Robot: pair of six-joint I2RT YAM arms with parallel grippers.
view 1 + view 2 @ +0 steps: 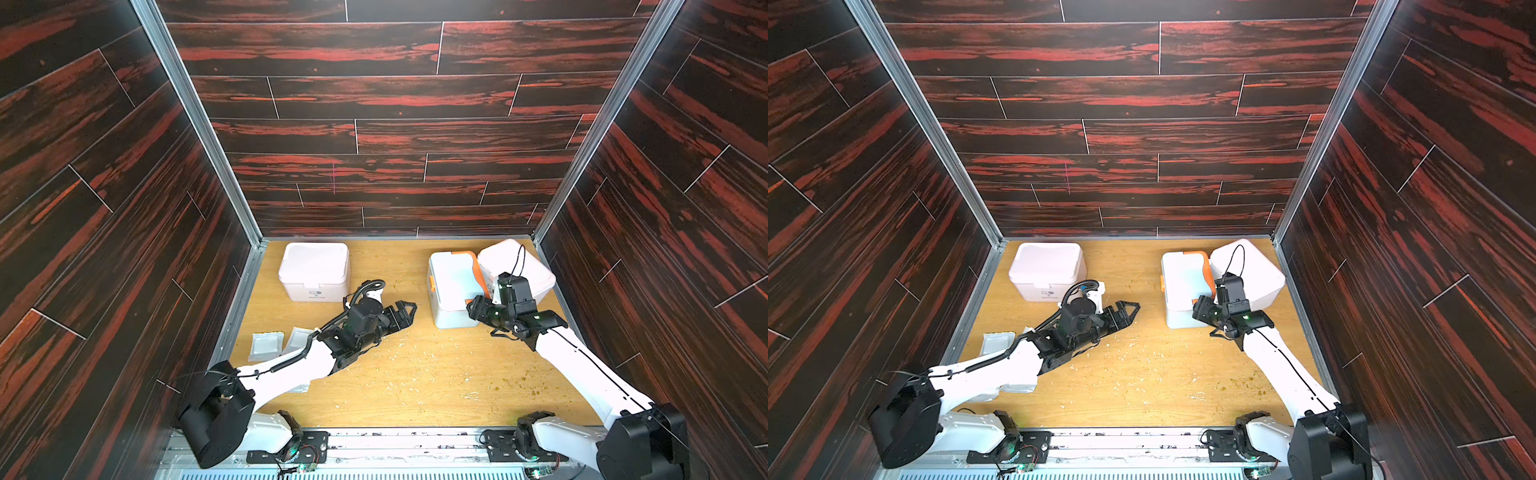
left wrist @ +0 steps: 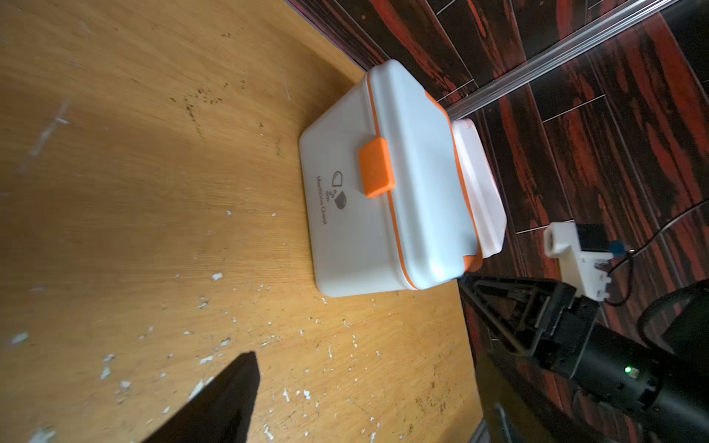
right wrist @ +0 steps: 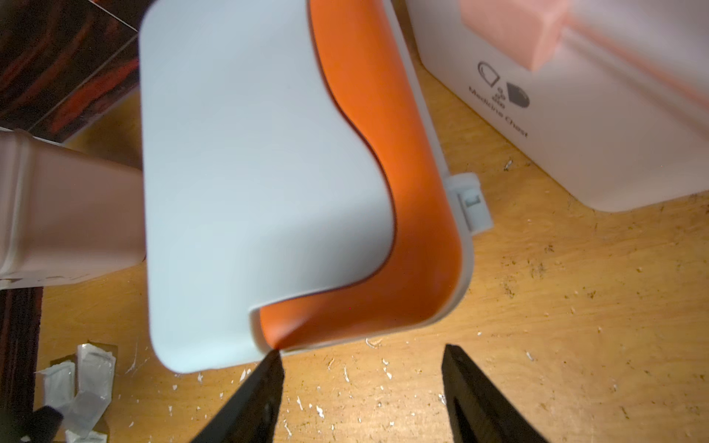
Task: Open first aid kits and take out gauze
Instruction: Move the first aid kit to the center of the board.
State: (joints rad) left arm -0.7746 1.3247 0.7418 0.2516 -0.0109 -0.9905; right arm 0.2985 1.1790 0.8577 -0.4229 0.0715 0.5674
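Pale blue-white plastic box (image 1: pixel 451 286) with an orange handle (image 3: pixel 387 172) folded flat on its lid: this kit sits shut at the far right of the wooden table (image 1: pixel 415 374). A pinkish-white lidded box (image 1: pixel 519 262) stands just beside it in the far right corner, and a second pinkish-white box (image 1: pixel 313 266) stands at far left, also shut. A few soft white gauze packets (image 1: pixel 266 345) lie at the near left.

The blue box looks stiff, smooth and probably light, so it may slide on the wood when its orange clasp (image 2: pixel 378 168), on the side facing left, is pulled. It likely needs bracing from the right or on the lid while the clasp is flipped. The gauze should be limp and weightless, best pinched by an edge.

The left gripper (image 1: pixel 405 311) hangs well above mid-table, pointing right toward the clasp but well short of it, with its jaws spread wide and empty. The right arm reaches in from near right with its wrist bent. The right gripper (image 3: pixel 360 351) is at the box's near right corner, jaws apart around nothing, one fingertip (image 3: pixel 274 358) at or just off the handle's end.
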